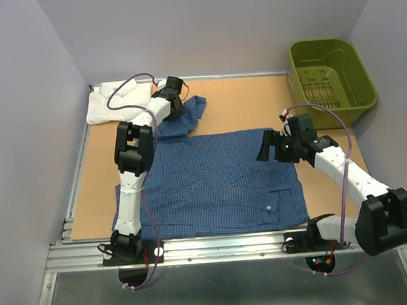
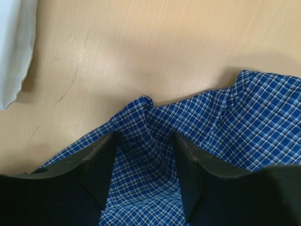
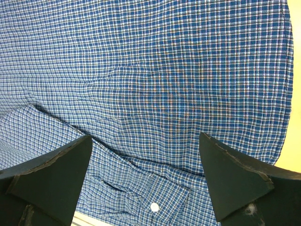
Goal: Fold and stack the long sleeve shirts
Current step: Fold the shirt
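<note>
The dark blue checked shirt (image 1: 219, 182) lies spread flat across the middle of the table, one sleeve folded over its front with a buttoned cuff (image 3: 154, 206). A bunched part (image 1: 191, 115) trails toward the back left. My left gripper (image 1: 178, 101) is down on that bunch. Its fingers (image 2: 101, 165) stand apart with a raised ridge of blue cloth (image 2: 143, 136) between them, not pinched. The white shirt (image 1: 114, 102) lies folded at the back left corner, and its edge (image 2: 14, 47) shows in the left wrist view. My right gripper (image 1: 267, 148) hovers wide open over the blue shirt's right side (image 3: 188, 70).
An olive-green plastic basket (image 1: 330, 79) stands at the back right, on the wooden board. Bare wood (image 1: 245, 101) shows behind the blue shirt. A metal rail (image 1: 223, 244) runs along the near edge between the arm bases. Grey walls close in the left, back and right.
</note>
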`<act>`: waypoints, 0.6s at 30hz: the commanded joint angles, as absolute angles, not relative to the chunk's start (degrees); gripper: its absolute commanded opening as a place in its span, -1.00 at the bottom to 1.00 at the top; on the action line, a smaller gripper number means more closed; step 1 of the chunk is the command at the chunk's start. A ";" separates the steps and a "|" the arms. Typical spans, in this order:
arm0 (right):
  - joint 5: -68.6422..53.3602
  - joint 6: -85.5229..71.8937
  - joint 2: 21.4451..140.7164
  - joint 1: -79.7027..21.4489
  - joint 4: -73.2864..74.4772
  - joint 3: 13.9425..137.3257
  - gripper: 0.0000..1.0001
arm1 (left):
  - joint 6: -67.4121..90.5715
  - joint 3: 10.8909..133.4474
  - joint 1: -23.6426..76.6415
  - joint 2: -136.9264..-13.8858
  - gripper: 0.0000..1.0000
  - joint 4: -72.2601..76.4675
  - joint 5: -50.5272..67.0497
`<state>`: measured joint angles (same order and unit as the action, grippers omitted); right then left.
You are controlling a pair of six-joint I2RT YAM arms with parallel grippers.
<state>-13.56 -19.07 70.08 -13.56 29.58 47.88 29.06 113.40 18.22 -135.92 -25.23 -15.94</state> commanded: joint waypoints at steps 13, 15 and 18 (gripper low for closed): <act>-13.80 -18.90 67.59 -14.06 28.39 47.81 1.00 | 32.34 115.23 17.05 -127.19 -0.96 -26.11 -16.61; -13.80 -18.81 67.67 -14.06 28.39 48.08 1.00 | 32.43 114.09 17.05 -123.84 -0.97 -25.05 -17.22; -13.71 -18.81 67.33 -13.98 28.39 48.60 1.00 | 34.36 109.18 17.05 -113.60 -0.96 -24.09 -17.14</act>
<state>-13.56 -19.07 69.23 -13.56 29.58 47.88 32.34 111.37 17.50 -130.23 -26.11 -15.66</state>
